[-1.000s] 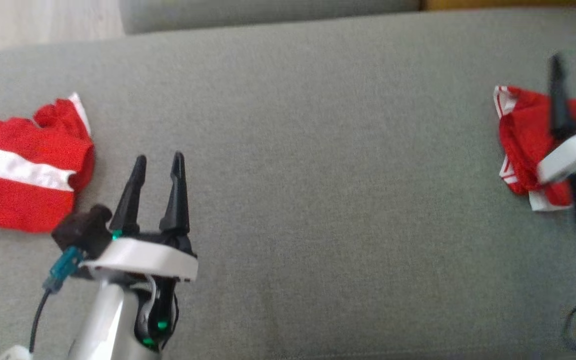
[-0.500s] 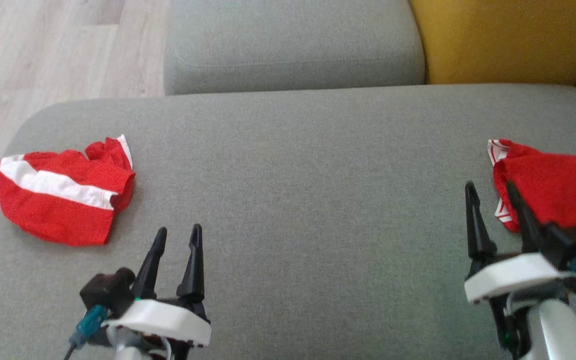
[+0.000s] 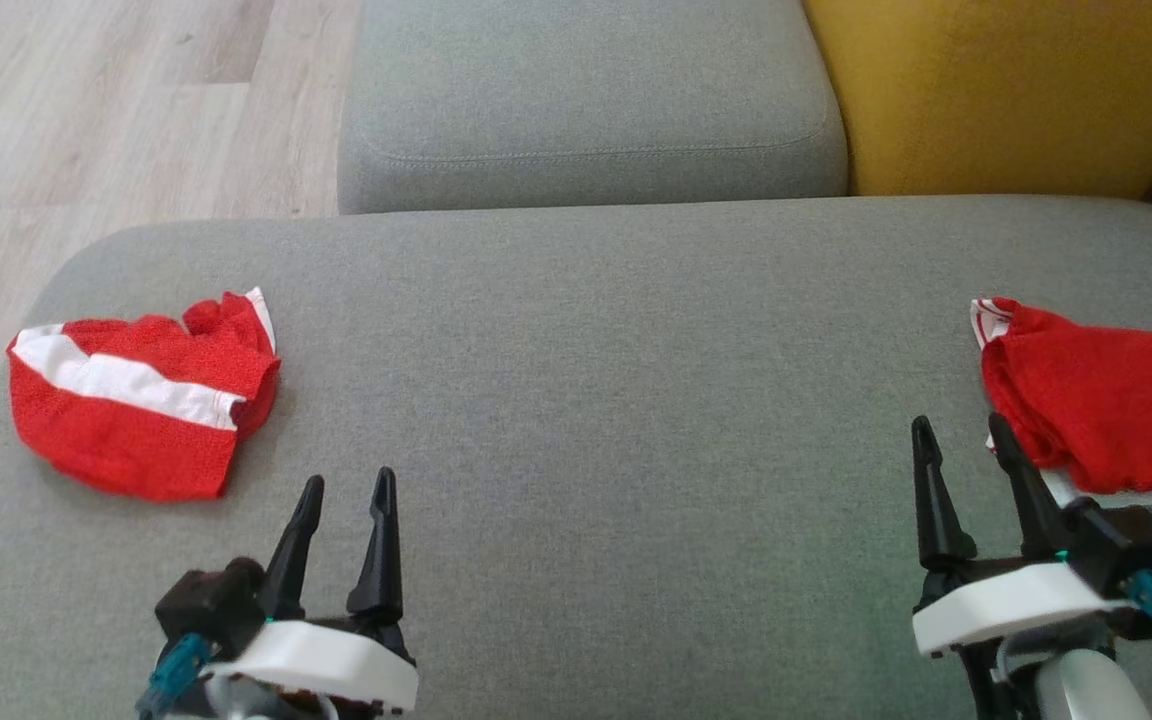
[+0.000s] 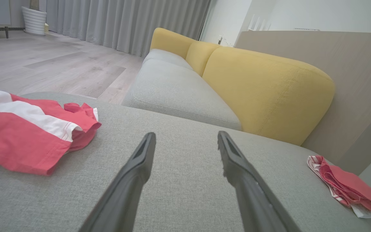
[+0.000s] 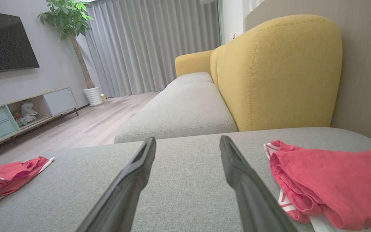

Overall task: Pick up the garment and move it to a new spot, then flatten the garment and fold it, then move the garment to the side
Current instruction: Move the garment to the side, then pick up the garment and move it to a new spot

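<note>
Red garment [image 3: 131, 415] with a white band lies crumpled at 9 o'clock on the grey cushion [image 3: 586, 400]. A folded red garment [image 3: 1106, 410] lies at 3 o'clock. The left gripper [image 3: 346, 483] at 7 o'clock and the right gripper [image 3: 958, 425] at 5 o'clock both point toward 12 o'clock. Their jaws are open and empty, low over the cushion, and the right one is just beside the folded garment.

Right end effector [image 5: 188, 139], jaws spread, hung above grey cushion [image 5: 185, 190]; red garment [image 5: 330, 183] lay lower right, second red-white garment [image 5: 5, 180] lower left.
</note>
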Robot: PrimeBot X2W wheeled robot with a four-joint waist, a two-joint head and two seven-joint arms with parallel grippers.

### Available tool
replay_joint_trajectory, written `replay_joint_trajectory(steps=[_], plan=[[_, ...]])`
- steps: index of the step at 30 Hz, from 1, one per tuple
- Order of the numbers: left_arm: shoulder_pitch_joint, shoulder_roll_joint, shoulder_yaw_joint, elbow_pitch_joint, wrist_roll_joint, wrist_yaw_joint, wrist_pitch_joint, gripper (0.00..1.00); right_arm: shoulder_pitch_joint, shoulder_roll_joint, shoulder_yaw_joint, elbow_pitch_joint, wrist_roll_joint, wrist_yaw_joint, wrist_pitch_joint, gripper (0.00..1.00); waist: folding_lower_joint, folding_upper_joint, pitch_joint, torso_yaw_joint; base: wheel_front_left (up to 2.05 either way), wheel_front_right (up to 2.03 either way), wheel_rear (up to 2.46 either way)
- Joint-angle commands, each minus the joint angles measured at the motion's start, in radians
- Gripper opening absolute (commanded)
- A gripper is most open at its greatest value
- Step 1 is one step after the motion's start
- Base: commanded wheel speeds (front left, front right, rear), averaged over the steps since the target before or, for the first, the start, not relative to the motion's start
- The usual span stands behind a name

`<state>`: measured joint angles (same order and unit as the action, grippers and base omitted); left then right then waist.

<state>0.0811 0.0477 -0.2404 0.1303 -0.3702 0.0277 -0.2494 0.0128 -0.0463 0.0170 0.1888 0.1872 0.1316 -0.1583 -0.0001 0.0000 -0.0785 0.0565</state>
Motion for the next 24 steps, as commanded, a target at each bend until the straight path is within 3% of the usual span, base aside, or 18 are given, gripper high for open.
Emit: replay_joint_trajectory(steps=[1,24], plan=[[-0.032,0.003,0.04,-0.037,0.009,0.005,-0.012,1.0,-0.029,-0.004,0.025,-0.029,0.007,-0.001,-0.012,1.0,0.0001,0.0,0.0,-0.001,0.0,0.0,0.0],[-0.051,0.003,0.035,-0.033,0.005,-0.001,-0.012,1.0,-0.033,-0.004,0.012,-0.006,-0.01,-0.001,-0.016,1.0,0.0001,0.0,0.008,-0.008,0.0,0.0,0.0]])
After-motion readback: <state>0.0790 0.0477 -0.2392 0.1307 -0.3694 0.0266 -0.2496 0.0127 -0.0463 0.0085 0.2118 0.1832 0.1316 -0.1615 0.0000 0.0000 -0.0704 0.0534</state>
